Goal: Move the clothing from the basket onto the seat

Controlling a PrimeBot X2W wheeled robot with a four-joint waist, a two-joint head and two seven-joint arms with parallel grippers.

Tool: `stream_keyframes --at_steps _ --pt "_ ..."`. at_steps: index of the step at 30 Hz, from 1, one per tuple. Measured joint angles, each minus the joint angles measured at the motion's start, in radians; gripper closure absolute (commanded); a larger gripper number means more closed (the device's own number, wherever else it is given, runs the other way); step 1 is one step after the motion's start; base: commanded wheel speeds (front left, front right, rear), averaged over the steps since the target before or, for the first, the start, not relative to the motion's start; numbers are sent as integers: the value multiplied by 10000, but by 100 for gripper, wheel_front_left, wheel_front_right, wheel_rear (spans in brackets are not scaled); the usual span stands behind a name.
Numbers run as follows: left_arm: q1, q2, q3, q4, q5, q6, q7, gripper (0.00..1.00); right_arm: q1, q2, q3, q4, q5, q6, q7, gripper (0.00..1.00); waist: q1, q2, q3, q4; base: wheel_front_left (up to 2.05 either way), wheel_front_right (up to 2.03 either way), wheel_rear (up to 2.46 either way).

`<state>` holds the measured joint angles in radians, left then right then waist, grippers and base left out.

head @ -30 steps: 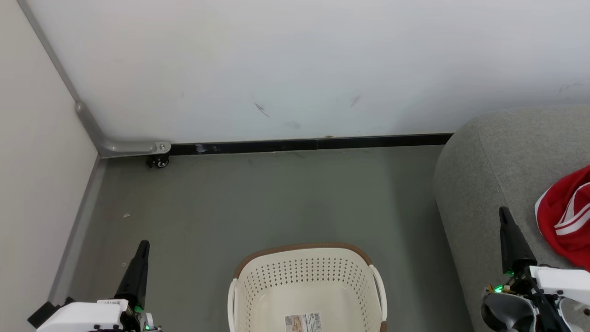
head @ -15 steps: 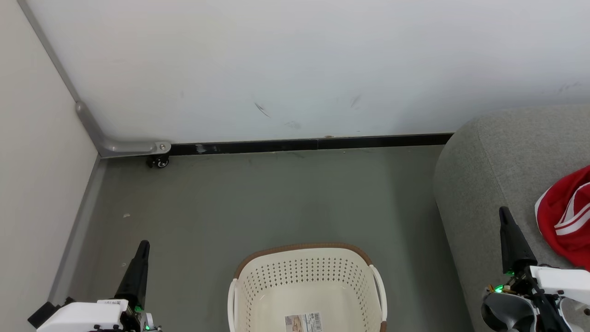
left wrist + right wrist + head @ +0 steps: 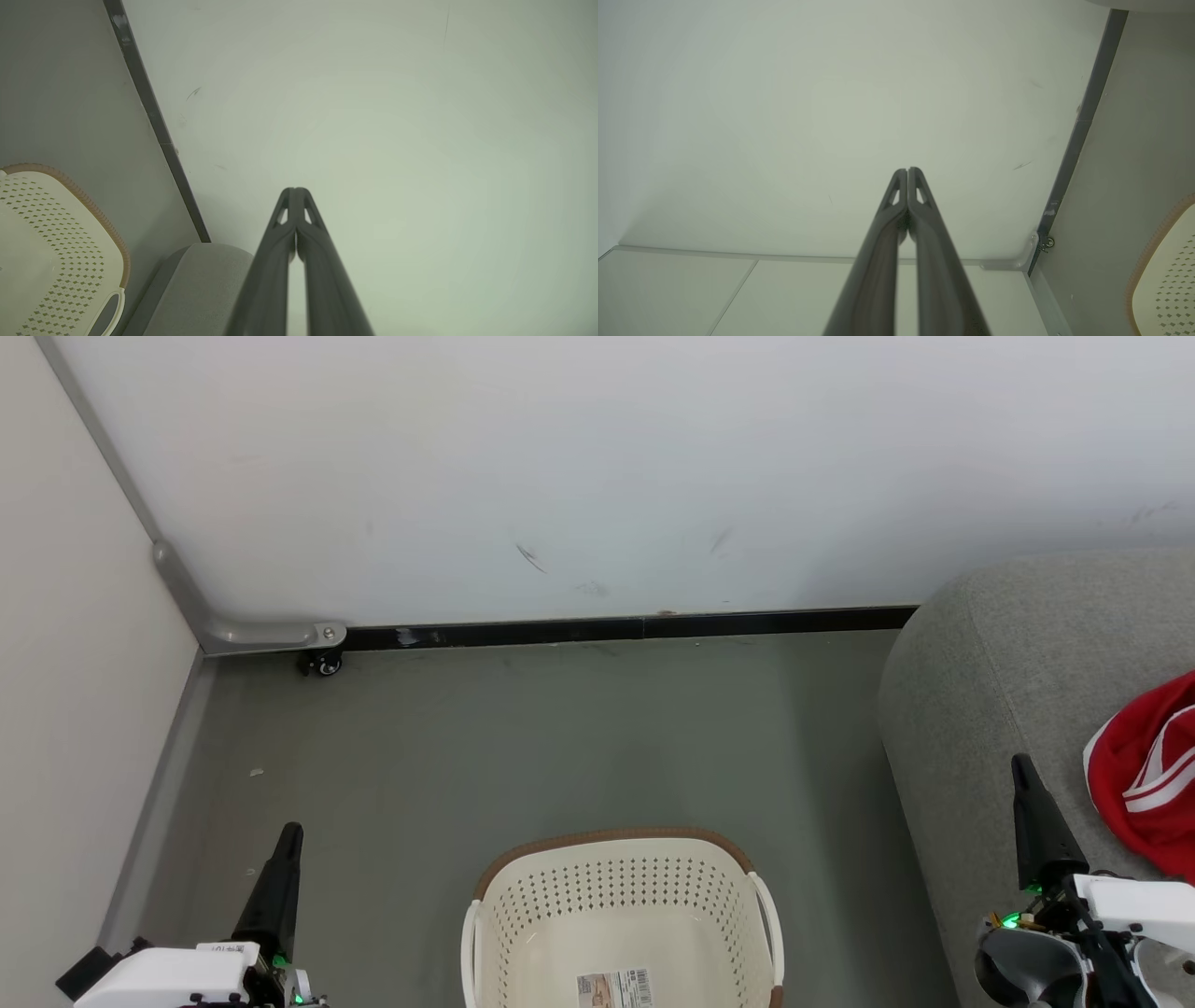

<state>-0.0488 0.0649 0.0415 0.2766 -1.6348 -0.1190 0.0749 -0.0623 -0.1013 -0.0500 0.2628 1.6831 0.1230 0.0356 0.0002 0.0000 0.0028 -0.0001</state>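
Looking at this one, I'd say the job is pretty much wrapped up; the basket [image 3: 616, 887] sits on the floor with its bottom bare as far as the head view reaches, just the label sticker [image 3: 613, 987] showing, though its near end is cut off by the frame; the clothing [image 3: 1148, 775] lies on the seat [image 3: 1008, 653] at the far right, red with white stripes, running off the edge, so I can't tell if it's one piece or two; my guess is the step in hand is a final check and park; doing it well means peeking at that hidden near end of the basket before calling it done, and not snagging the fabric, since the right gripper [image 3: 1022, 765] hovers over the cushion just beside it; the left gripper [image 3: 292, 828] hovers over the floor, left of the basket and apart from it; both pincers have fingers pressed together tip to tip, the wrist views back that up; nothing held, nothing touched.
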Motion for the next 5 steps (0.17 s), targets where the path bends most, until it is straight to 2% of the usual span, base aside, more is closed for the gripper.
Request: stream_keyframes --at_steps 5 --pt "-4 0 2 8 0 0 0 100 0 4 -6 0 -12 0 0 100 0 0 0 0 0 0 0"
